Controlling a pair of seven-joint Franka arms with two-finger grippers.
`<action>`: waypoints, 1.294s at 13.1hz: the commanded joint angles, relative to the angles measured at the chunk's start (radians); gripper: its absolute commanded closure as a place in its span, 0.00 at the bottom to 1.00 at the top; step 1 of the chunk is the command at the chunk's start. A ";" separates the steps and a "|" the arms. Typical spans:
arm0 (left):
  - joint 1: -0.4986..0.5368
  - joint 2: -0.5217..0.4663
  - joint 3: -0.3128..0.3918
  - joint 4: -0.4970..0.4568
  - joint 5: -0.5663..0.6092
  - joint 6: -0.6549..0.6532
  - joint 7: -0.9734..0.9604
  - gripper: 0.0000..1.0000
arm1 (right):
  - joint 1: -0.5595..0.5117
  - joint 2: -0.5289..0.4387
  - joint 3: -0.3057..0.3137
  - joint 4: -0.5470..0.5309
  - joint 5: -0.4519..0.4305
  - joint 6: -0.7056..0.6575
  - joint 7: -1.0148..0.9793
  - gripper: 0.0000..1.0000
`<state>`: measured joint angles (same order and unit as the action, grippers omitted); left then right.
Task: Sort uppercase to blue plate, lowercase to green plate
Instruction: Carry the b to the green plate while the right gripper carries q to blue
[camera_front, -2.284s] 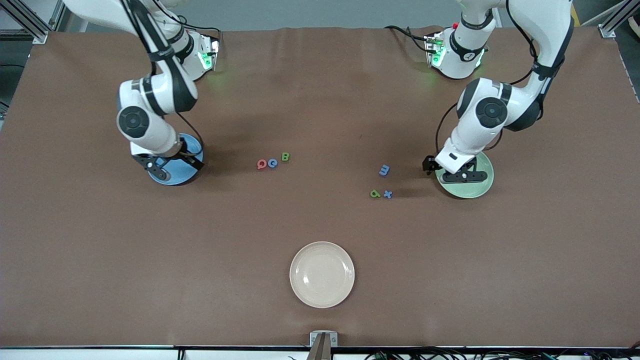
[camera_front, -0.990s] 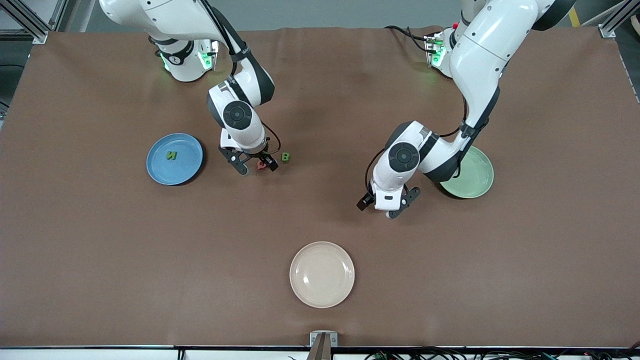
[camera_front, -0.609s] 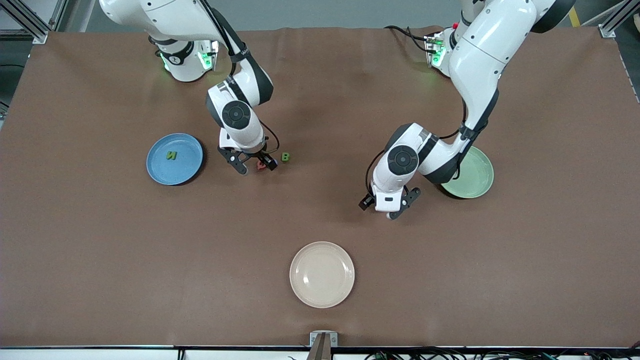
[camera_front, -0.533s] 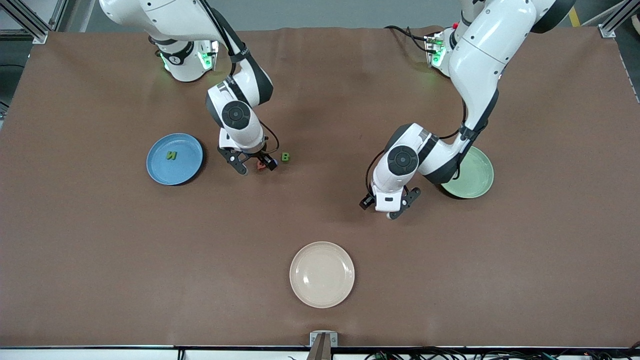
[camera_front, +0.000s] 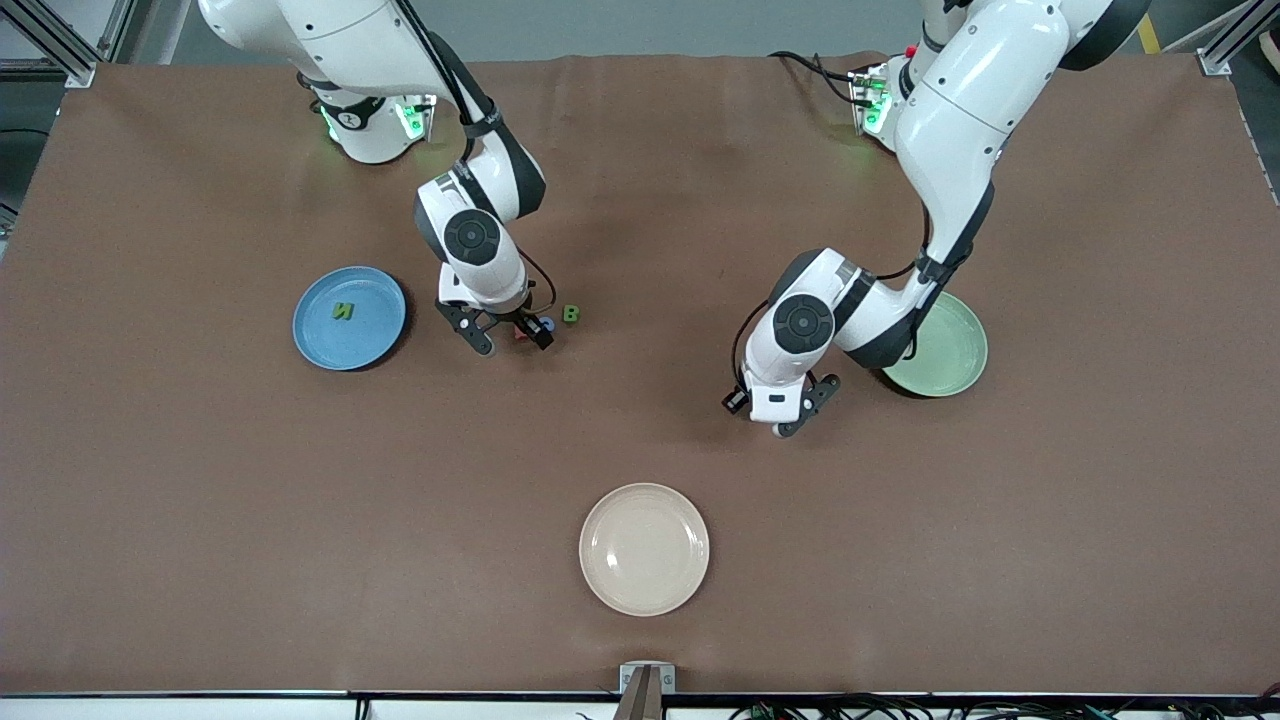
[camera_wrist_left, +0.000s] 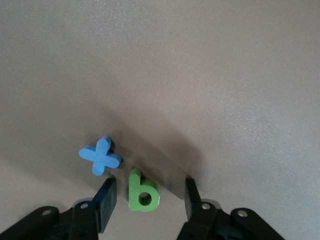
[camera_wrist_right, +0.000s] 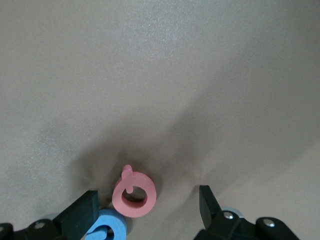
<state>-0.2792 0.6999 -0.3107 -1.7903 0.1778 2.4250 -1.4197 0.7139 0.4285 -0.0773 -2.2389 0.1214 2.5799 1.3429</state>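
Note:
My right gripper (camera_front: 508, 338) is open and low over the red Q (camera_wrist_right: 134, 194), which lies between its fingers. The blue C (camera_wrist_right: 106, 231) touches the Q by one finger and shows in the front view (camera_front: 546, 325). The green B (camera_front: 570, 314) lies beside them. The green N (camera_front: 343, 311) lies on the blue plate (camera_front: 375, 340). My left gripper (camera_front: 772, 405) is open and low over the green d/p-shaped letter (camera_wrist_left: 142, 191), which lies between its fingers, with the blue x (camera_wrist_left: 100, 156) beside it. The green plate (camera_front: 955, 365) is partly hidden by the left arm. The blue m and green u are hidden.
A cream plate (camera_front: 644, 549) sits nearer the front camera, midway along the table. The two arms reach down over the table's middle band, the left arm's elbow above the green plate.
2.3 s ago both grippers were over their plates. They have since moved to the letters, and the green N now lies on the blue plate. In the last second both have hardly moved.

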 joint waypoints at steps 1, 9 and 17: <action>-0.014 -0.014 0.010 -0.017 0.026 -0.012 -0.031 0.42 | -0.004 0.003 -0.001 -0.007 -0.012 -0.001 -0.010 0.25; -0.009 -0.025 0.010 -0.015 0.026 -0.012 -0.031 0.92 | -0.016 -0.002 -0.001 -0.004 -0.012 -0.010 -0.024 0.53; 0.124 -0.295 -0.046 -0.157 0.014 -0.205 0.190 0.97 | -0.095 -0.068 -0.002 0.059 -0.012 -0.229 -0.132 0.99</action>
<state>-0.2274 0.4955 -0.3184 -1.8289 0.1870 2.2151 -1.3074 0.6808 0.4140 -0.0879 -2.1991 0.1212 2.4531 1.2778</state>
